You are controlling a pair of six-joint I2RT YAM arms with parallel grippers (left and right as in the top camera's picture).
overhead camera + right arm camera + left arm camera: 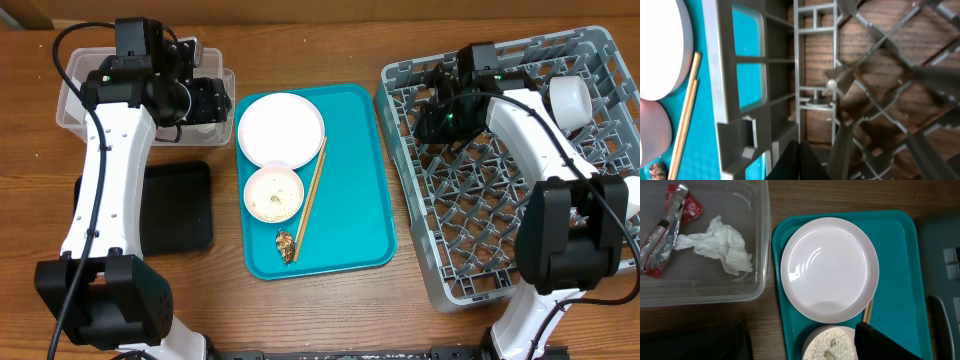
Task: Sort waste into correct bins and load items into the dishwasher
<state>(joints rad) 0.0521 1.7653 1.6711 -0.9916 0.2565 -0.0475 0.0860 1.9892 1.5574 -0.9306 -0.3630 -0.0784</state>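
L gripper (207, 98) hangs at tub (757, 240) edge; wrapper (667, 227) & tissue (722, 245) inside, just beside it, plate (829, 269) on its other side. R gripper (432, 110) sits low in rack (500, 200), cup (570, 100) off to its side. L is partly spread, R is pressed together.

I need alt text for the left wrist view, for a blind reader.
A round white plate lies on a teal tray, with a bowl holding rice just below it. To the left, a clear tub holds a crumpled wrapper and a white tissue.
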